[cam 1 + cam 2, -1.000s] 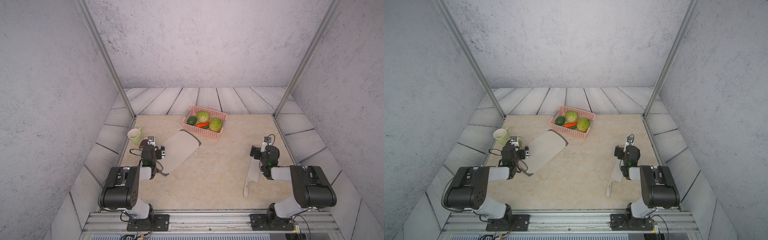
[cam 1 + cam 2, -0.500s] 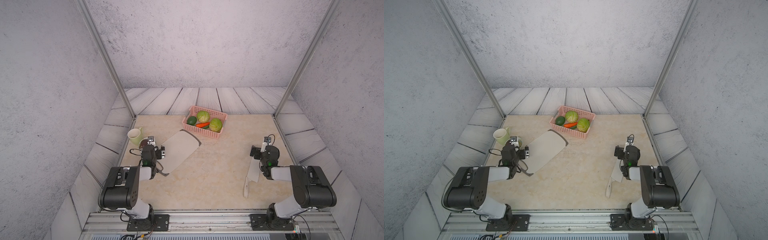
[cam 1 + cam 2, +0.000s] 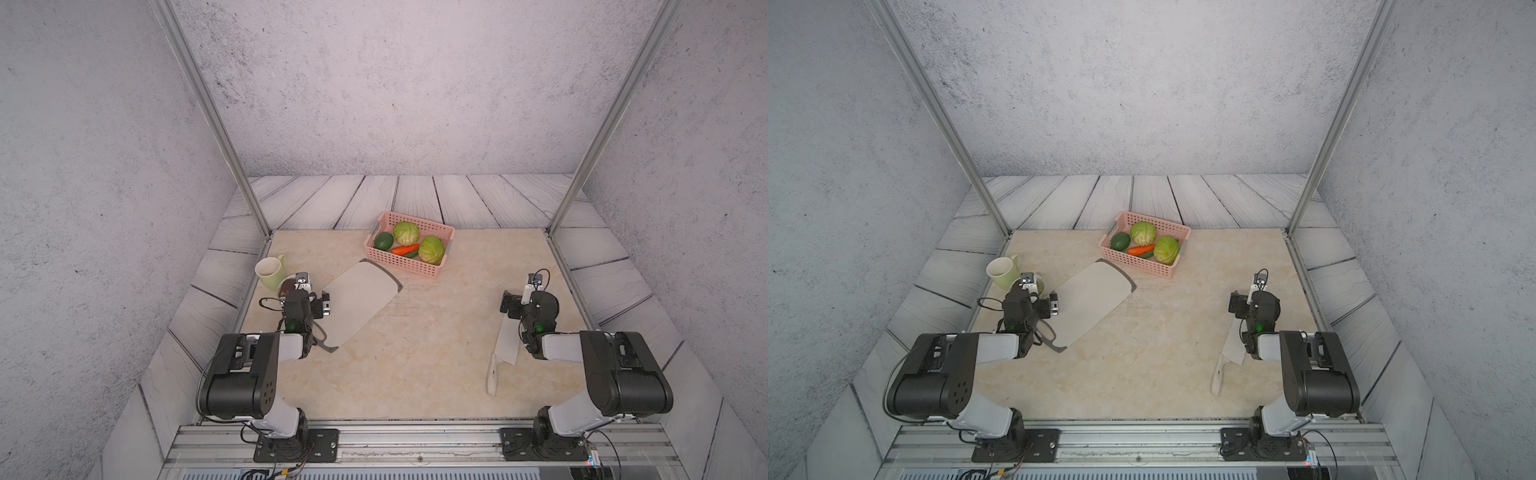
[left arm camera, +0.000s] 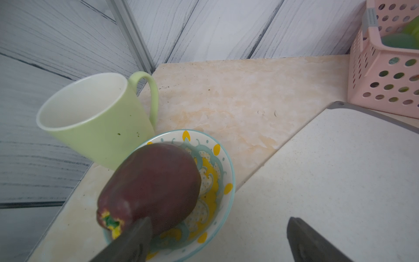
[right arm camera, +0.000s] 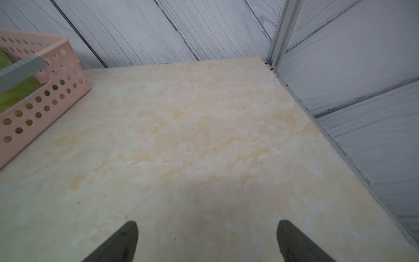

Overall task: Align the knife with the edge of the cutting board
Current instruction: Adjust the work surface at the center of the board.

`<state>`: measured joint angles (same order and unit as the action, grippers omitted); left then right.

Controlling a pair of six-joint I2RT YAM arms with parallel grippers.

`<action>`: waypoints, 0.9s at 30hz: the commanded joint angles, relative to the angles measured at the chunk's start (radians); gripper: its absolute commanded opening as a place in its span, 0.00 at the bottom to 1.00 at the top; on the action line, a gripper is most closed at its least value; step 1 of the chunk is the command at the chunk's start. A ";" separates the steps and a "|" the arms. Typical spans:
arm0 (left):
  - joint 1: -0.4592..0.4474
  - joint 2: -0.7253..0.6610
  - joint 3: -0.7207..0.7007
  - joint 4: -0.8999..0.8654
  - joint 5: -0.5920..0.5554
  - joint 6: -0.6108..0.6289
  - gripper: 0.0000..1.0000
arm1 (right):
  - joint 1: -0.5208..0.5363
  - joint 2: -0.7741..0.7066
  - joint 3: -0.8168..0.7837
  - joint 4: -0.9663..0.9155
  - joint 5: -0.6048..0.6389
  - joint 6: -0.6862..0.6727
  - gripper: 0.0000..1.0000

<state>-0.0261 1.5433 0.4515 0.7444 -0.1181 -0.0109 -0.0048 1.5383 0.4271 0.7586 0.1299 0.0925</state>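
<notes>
Cream-handled knife lies flat beside your right arm, well apart from the board, which sits skewed by the left arm. Your left gripper and right gripper both have jaws wide apart, holding nothing. Lying so thin on the table, it may skid or twist as you pinch it, and a careless placing could shove the board.

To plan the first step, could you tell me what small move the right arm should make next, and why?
Probably draw the right gripper back and down over the knife: the fingers stand open over bare table, while the knife lies unheld beside that arm, well apart from the cutting board.
</notes>
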 commanded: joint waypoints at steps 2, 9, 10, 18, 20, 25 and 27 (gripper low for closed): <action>0.007 -0.014 0.012 0.012 0.008 -0.003 0.98 | 0.003 -0.018 0.012 -0.011 -0.001 -0.007 0.99; 0.008 -0.013 0.012 0.016 0.009 -0.003 0.98 | 0.003 -0.017 0.013 -0.014 -0.003 -0.006 0.99; 0.009 -0.012 0.012 0.017 0.009 -0.002 0.98 | 0.003 -0.017 0.013 -0.014 -0.003 -0.006 0.99; 0.004 -0.043 0.027 -0.022 -0.128 -0.052 0.98 | 0.003 -0.042 0.028 -0.028 0.036 0.001 0.99; 0.003 -0.080 0.083 -0.169 -0.196 -0.073 0.98 | 0.004 -0.090 0.078 -0.194 0.045 0.011 0.99; -0.007 -0.162 0.259 -0.539 -0.319 -0.200 0.98 | 0.004 -0.164 0.172 -0.432 0.080 0.079 0.99; -0.011 -0.211 0.280 -0.610 -0.339 -0.275 0.98 | 0.004 -0.205 0.187 -0.509 0.080 0.129 0.99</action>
<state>-0.0307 1.3815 0.7052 0.3340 -0.3672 -0.1730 -0.0048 1.3682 0.6037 0.4225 0.1833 0.1535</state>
